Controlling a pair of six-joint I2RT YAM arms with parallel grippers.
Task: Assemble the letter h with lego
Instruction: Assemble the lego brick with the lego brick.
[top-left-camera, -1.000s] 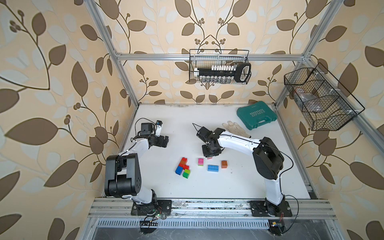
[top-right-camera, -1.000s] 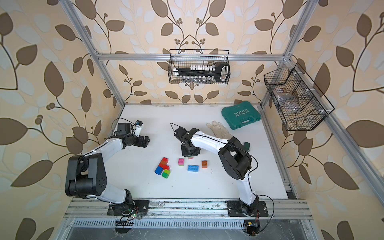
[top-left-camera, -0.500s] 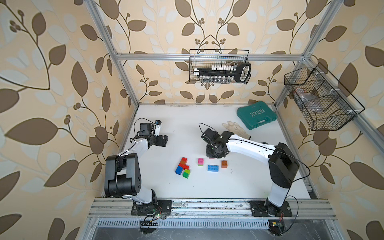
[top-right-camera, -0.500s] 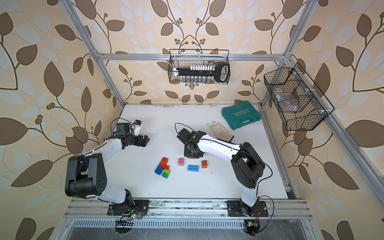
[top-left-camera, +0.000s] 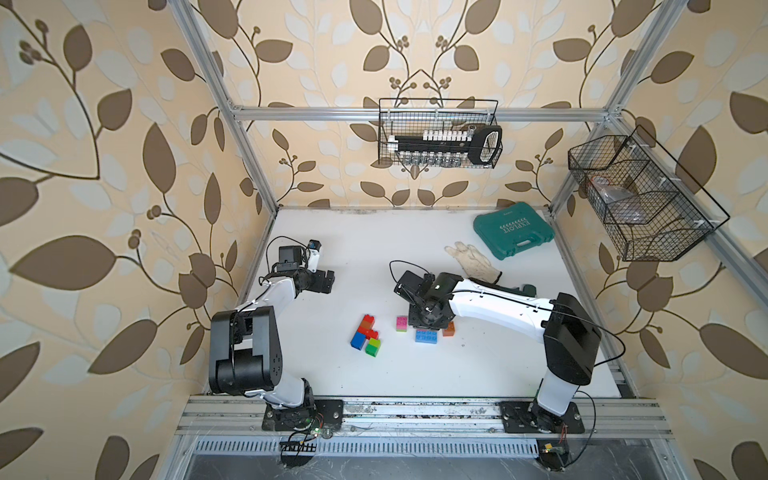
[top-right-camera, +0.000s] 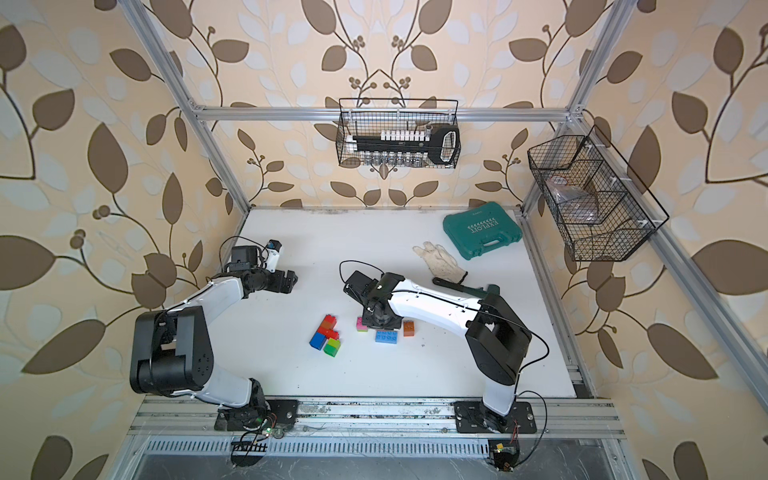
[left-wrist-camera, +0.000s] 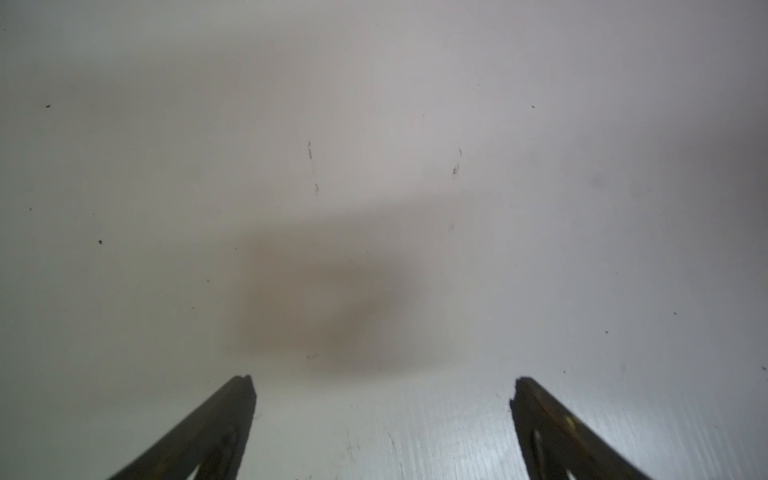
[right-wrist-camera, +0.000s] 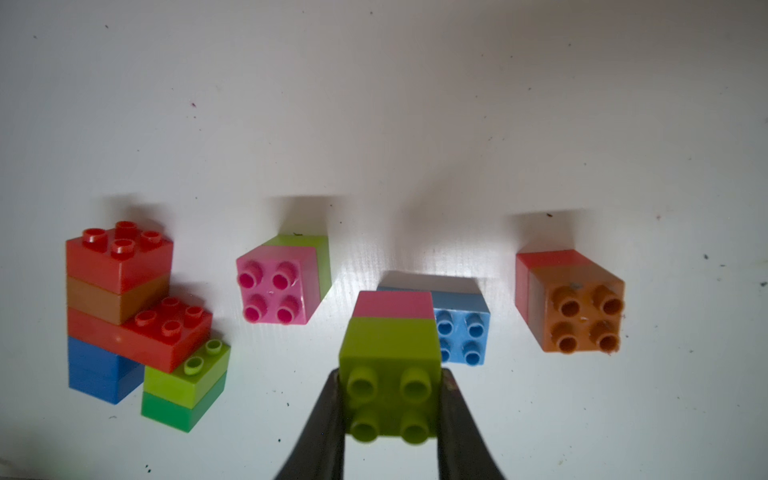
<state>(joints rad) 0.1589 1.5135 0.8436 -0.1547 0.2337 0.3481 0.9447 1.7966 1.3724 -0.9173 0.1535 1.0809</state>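
My right gripper (right-wrist-camera: 390, 401) is shut on a lime-and-pink lego stack (right-wrist-camera: 390, 353), its studs facing the wrist camera. Just beyond it on the table lies a light blue brick (right-wrist-camera: 461, 328). In both top views the right gripper (top-left-camera: 428, 322) (top-right-camera: 380, 320) hovers over that brick (top-left-camera: 426, 336) (top-right-camera: 387, 336) and hides the held stack. A pink-on-lime stack (right-wrist-camera: 282, 282) (top-left-camera: 401, 323) lies to one side, an orange-on-red stack (right-wrist-camera: 577, 303) (top-left-camera: 449, 329) to the other. A joined red, orange, blue, lime and green cluster (right-wrist-camera: 124, 311) (top-left-camera: 365, 334) (top-right-camera: 326, 334) sits further left. My left gripper (top-left-camera: 328, 282) (left-wrist-camera: 382, 386) is open over bare table, far from the bricks.
A teal plastic case (top-left-camera: 513, 230) and a white glove (top-left-camera: 471, 259) lie at the back right. A dark tool (top-right-camera: 461, 286) lies behind my right arm. Wire baskets hang on the back wall (top-left-camera: 440, 139) and the right wall (top-left-camera: 640, 195).
My right gripper has moved toward the table's front, coming over the loose bricks, and has risen a little. The left arm has not moved.
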